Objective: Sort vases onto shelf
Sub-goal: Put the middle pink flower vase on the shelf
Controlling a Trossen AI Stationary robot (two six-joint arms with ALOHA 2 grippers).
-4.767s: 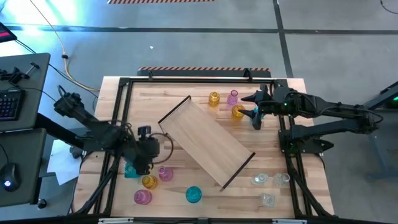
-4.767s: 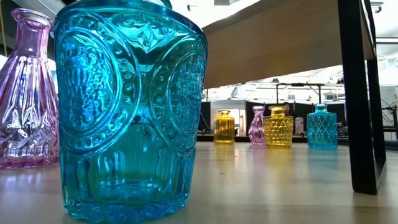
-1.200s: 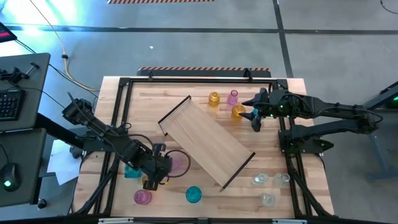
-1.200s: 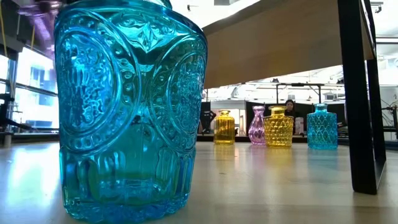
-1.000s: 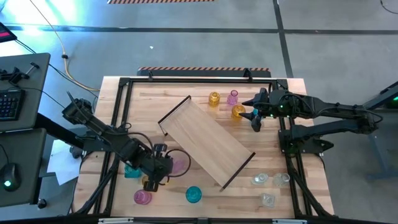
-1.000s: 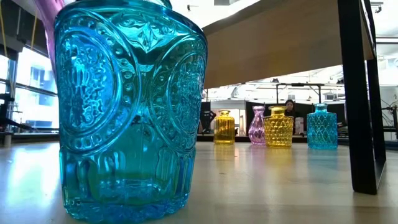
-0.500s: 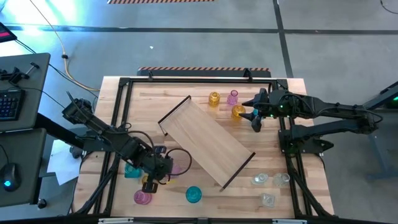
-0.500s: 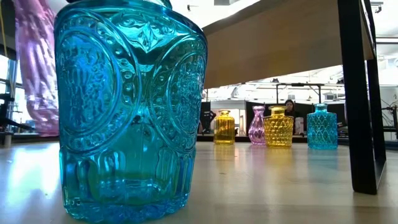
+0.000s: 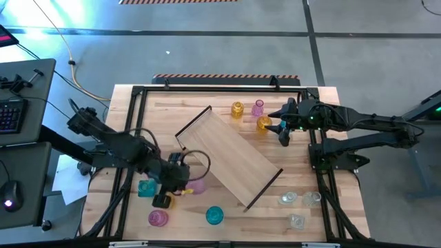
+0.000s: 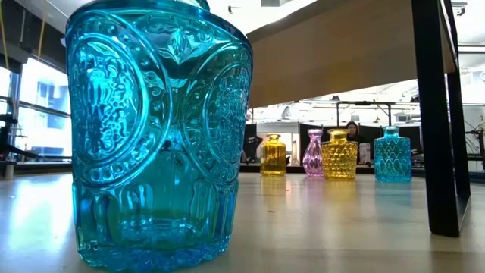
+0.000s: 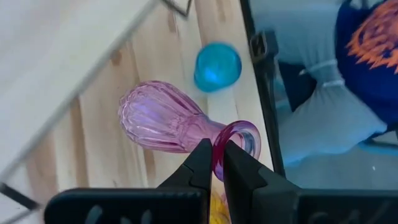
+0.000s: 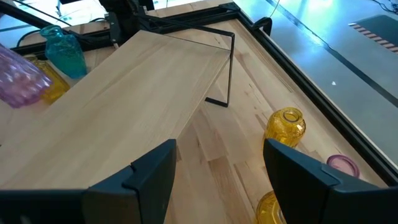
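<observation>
Left gripper (image 11: 214,163) pinches a pink vase (image 11: 161,118) by its rim, lifted sideways.

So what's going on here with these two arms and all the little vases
The left claw is shut on the rim of a pink vase and holds it tipped over above the table, beside the shelf. The right claw is open near the far vases, by a yellow vase, gripping nothing. No vase stands on the shelf yet; the rest sit around it on the table.

Grey floor (image 9: 207,48) with dark seams. Desk (image 9: 17,138), keyboard (image 9: 8,114) left. Far windows (image 10: 34,114), bright; ceiling lights.
</observation>
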